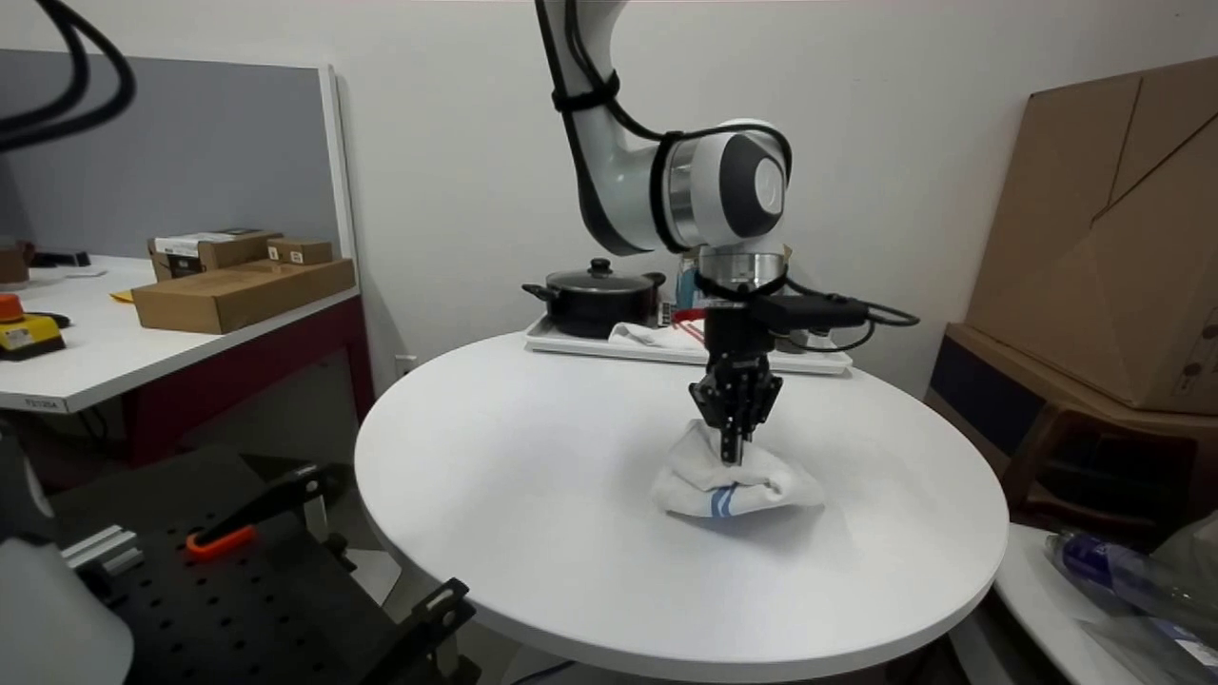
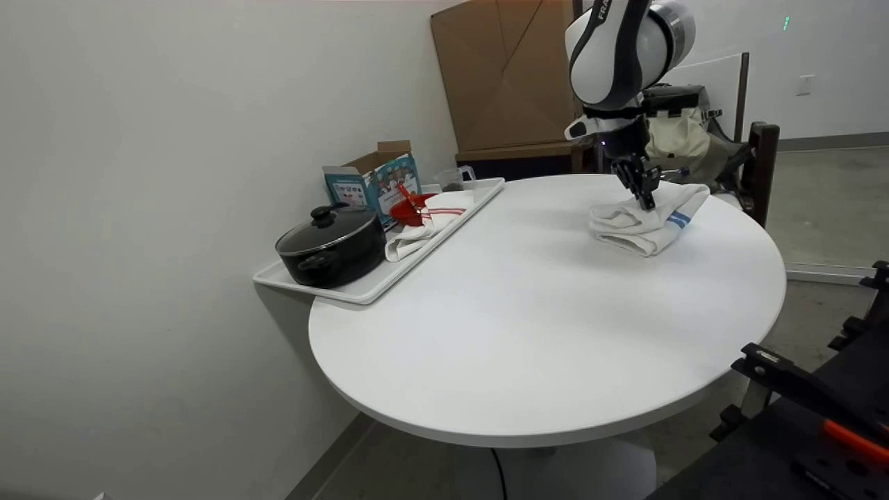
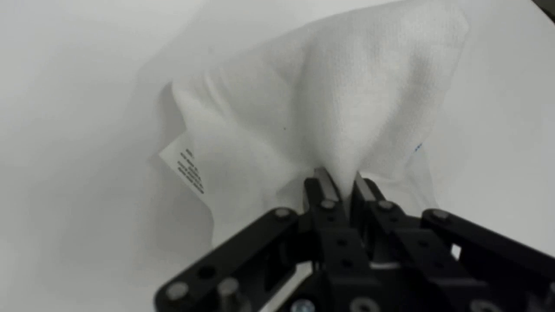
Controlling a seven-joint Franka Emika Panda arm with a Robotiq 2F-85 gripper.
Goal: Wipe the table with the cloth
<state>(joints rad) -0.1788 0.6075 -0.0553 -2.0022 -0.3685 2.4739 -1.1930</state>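
The white cloth with blue stripes lies bunched on the round white table [image 1: 533,542]. The cloth shows in both exterior views [image 1: 687,487] [image 2: 639,235]. In the wrist view, the cloth [image 3: 260,117] spreads out from the fingertips, with a small printed tag at its left edge. My gripper [image 3: 340,186] is shut on a fold of the cloth, pinched between the fingertips. In both exterior views the gripper [image 1: 736,449] [image 2: 646,200] points down with its tips at the middle of the cloth. Some edges of the cloth look slightly raised off the table [image 2: 514,340].
A white tray [image 2: 378,290] stands at the table's edge by the wall. It holds a black lidded pot [image 2: 333,250], a red bowl [image 2: 405,214], a red-striped towel [image 2: 417,239], an open box [image 2: 396,184] and a clear cup [image 2: 451,179]. Cardboard boxes [image 1: 1113,228] stand beyond the table.
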